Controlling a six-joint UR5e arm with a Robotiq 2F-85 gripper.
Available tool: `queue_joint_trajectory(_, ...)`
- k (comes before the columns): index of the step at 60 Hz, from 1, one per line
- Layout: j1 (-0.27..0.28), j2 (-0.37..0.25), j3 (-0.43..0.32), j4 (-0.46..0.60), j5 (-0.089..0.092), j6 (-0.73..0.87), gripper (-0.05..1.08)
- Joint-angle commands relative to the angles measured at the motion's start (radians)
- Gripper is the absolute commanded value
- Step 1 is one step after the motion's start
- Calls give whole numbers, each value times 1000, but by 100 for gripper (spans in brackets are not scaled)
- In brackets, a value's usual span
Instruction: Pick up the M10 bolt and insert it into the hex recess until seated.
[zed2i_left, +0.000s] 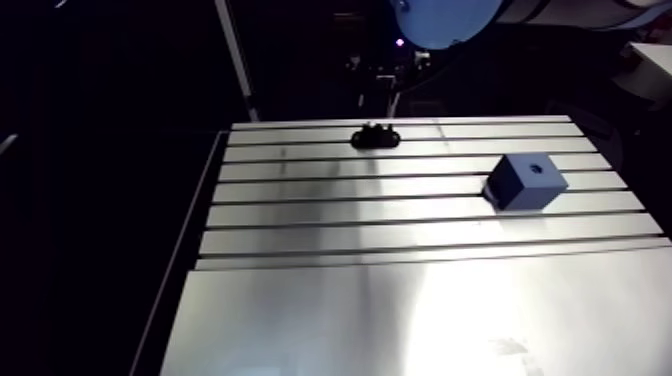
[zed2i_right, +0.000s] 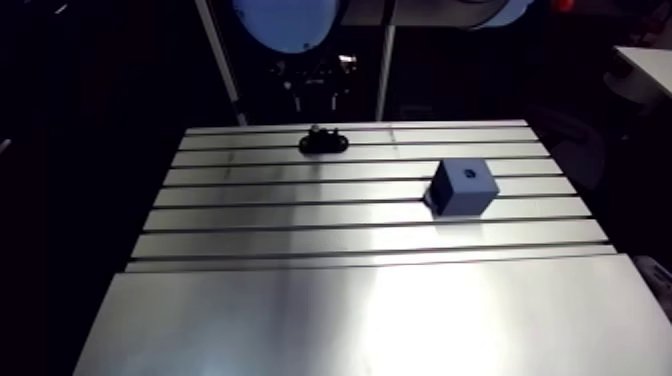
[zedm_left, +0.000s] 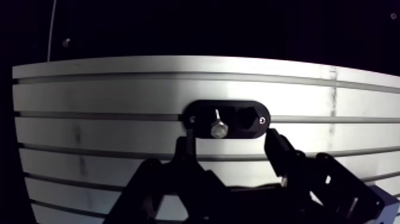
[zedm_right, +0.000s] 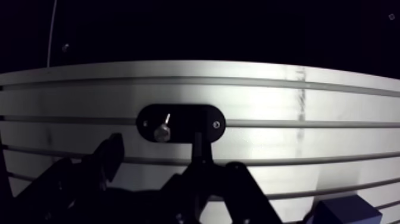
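Currently the pincer (zedm_left: 229, 138) is spread wide and empty, just short of the black holder (zedm_left: 199, 113) on the table (zedm_left: 89, 89), where the M10 bolt (zedm_left: 218, 128) is seen beside the hex recess (zedm_left: 244, 117). If the pincer is closed off-centre, the bolt could be tipped or jammed.

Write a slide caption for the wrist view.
Open gripper poised before a black oval fixture holding a bolt beside its hex recess.
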Motion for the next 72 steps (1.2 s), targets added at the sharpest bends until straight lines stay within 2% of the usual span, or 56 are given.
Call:
queue_joint_trajectory(1, 1, 7, -2, -1, 0, 3, 38)
queue_joint_trajectory(46, 12, 39, 8, -17, -1, 10, 47)
queue_joint_trajectory(72, 12, 60, 7, -32, -12, 6, 50)
